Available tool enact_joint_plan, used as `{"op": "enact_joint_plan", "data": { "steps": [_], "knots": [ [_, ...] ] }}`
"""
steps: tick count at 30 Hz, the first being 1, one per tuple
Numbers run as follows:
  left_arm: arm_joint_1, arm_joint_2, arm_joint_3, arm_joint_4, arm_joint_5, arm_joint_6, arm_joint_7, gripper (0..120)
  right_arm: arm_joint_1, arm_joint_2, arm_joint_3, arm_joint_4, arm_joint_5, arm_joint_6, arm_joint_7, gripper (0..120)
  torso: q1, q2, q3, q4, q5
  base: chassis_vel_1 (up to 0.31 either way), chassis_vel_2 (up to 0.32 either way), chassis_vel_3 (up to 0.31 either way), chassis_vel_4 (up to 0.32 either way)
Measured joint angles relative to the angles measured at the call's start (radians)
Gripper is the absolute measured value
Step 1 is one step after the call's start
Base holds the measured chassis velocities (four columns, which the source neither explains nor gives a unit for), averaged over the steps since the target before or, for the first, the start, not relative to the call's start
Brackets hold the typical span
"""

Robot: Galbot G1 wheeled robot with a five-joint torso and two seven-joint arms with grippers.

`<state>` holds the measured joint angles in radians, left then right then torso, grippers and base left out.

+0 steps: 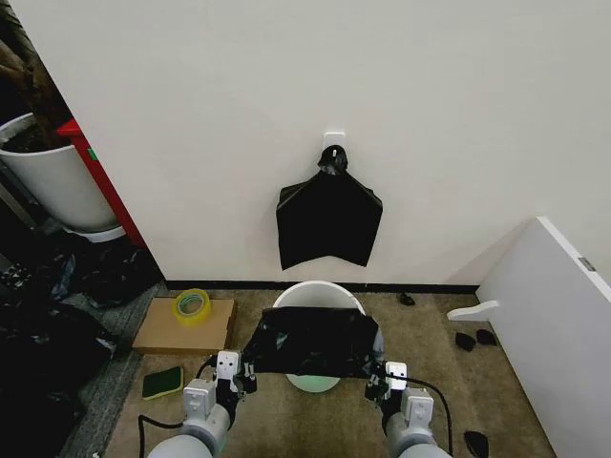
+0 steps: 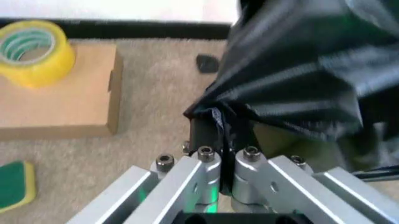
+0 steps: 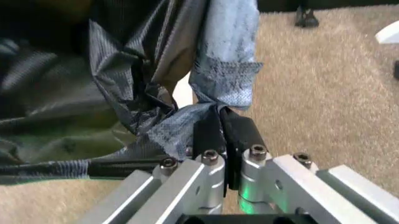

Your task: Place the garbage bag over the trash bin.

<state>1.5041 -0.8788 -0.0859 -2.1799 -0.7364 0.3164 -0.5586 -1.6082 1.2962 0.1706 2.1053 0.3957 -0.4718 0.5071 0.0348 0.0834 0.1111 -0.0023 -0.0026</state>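
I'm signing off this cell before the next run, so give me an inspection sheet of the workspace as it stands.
Surface: beige carpet.
Job's things: garbage bag stretched between both grippers, over the trash bin, not yet around its rim.
Clutter: yellow tape roll on cardboard box; green sponge; small dark bits on the floor.
Grippers: left gripper and right gripper, jaws shut on bag edges.
Cables: black cable by the left arm.
Surroundings: knotted black bag bundle hung on the wall; plant pot.

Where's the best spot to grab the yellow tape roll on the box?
Probably pinch the yellow tape roll across its wall, one of the jaws in the hole and one outside, coming straight down. It lies flat on the cardboard box with its hole facing up.
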Motion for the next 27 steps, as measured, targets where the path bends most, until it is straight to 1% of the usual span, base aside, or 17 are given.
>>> {"op": "enact_joint_plan", "data": {
  "steps": [2, 5, 6, 7, 10, 11, 14, 15, 19, 21, 22, 24, 25, 27],
  "knots": [
    [-0.008, 0.003, 0.001, 0.004, -0.007, 0.008, -0.002, 0, 0.007, -0.003, -0.001, -0.005, 0.002, -0.010, 0.000, 0, 0.000, 0.000, 0.000, 0.0000, 0.0000, 0.000, 0.000, 0.000, 0.000],
    [-0.051, 0.010, 0.012, 0.037, -0.007, 0.019, -0.003, 0, 0.046, -0.006, -0.004, -0.035, 0.012, -0.030, 0.000, 0, 0.000, 0.000, 0.000, 0.0000, 0.0000, 0.000, 0.000, 0.000, 0.000],
    [-0.074, 0.009, 0.018, 0.060, 0.005, 0.019, -0.001, 0, 0.071, -0.005, -0.005, -0.057, 0.014, -0.032, 0.000, 0, 0.000, 0.000, 0.000, 0.0000, 0.0000, 0.000, 0.000, 0.000, 0.000],
    [-0.074, 0.009, 0.018, 0.060, 0.005, 0.019, -0.001, 0, 0.071, -0.005, -0.005, -0.057, 0.014, -0.032, 0.000, 0, 0.000, 0.000, 0.000, 0.0000, 0.0000, 0.000, 0.000, 0.000, 0.000],
    [-0.123, 0.000, 0.033, 0.119, 0.026, 0.027, 0.000, 0, 0.117, -0.002, -0.013, -0.108, 0.015, -0.033, 0.000, 0, 0.000, 0.000, 0.000, -0.0001, 0.0000, 0.000, 0.000, 0.000, 0.000],
    [-0.123, 0.000, 0.033, 0.119, 0.026, 0.027, 0.000, 0, 0.117, -0.002, -0.013, -0.108, 0.015, -0.033, 0.000, 0, 0.000, 0.000, 0.000, -0.0001, 0.0000, 0.000, 0.000, 0.000, 0.000],
    [-0.146, -0.014, 0.041, 0.162, 0.049, 0.020, 0.005, 0, 0.149, -0.001, -0.021, -0.147, 0.015, -0.030, -0.001, 0, 0.000, 0.000, 0.000, 0.0000, 0.0000, 0.000, 0.000, 0.000, 0.000],
    [-0.146, -0.014, 0.041, 0.162, 0.049, 0.020, 0.005, 0, 0.149, -0.001, -0.021, -0.147, 0.015, -0.030, -0.001, 0, 0.000, 0.000, 0.000, 0.0000, 0.0000, 0.000, 0.000, 0.000, 0.000],
    [-0.148, -0.034, 0.032, 0.170, 0.052, -0.025, 0.009, 0, 0.157, -0.002, -0.021, -0.160, 0.016, 0.000, -0.006, 0, 0.000, 0.000, 0.000, 0.0000, 0.0000, 0.000, 0.000, 0.000, 0.000],
    [-0.144, -0.034, 0.028, 0.163, 0.052, -0.029, 0.009, 1, 0.151, -0.005, -0.020, -0.154, 0.015, 0.006, -0.009, 0, 0.000, 0.000, 0.000, 0.0000, 0.0000, 0.000, 0.000, 0.000, 0.000],
    [-0.135, -0.031, 0.024, 0.150, 0.053, -0.030, 0.010, 6, 0.140, -0.009, -0.018, -0.144, 0.012, 0.011, -0.015, 0, 0.000, 0.000, 0.000, 0.0000, 0.0000, 0.000, 0.000, 0.000, 0.000],
    [-0.117, -0.019, 0.016, 0.126, 0.061, -0.028, 0.016, 15, 0.114, -0.017, -0.013, -0.120, -0.005, 0.023, -0.023, 8, 0.000, 0.000, 0.000, 0.0000, 0.0000, 0.000, 0.000, 0.000, 0.000],
    [-0.117, -0.019, 0.016, 0.126, 0.061, -0.028, 0.016, 15, 0.114, -0.017, -0.013, -0.120, -0.005, 0.023, -0.023, 8, 0.000, 0.000, 0.000, 0.0000, 0.0000, 0.000, 0.000, 0.000, 0.000],
    [-0.095, -0.009, 0.005, 0.099, 0.082, -0.024, 0.017, 24, 0.076, -0.022, -0.011, -0.092, -0.028, 0.039, -0.030, 18, 0.000, 0.000, 0.000, 0.0000, 0.0001, 0.000, 0.000, 0.000, 0.000]
  ]
}}
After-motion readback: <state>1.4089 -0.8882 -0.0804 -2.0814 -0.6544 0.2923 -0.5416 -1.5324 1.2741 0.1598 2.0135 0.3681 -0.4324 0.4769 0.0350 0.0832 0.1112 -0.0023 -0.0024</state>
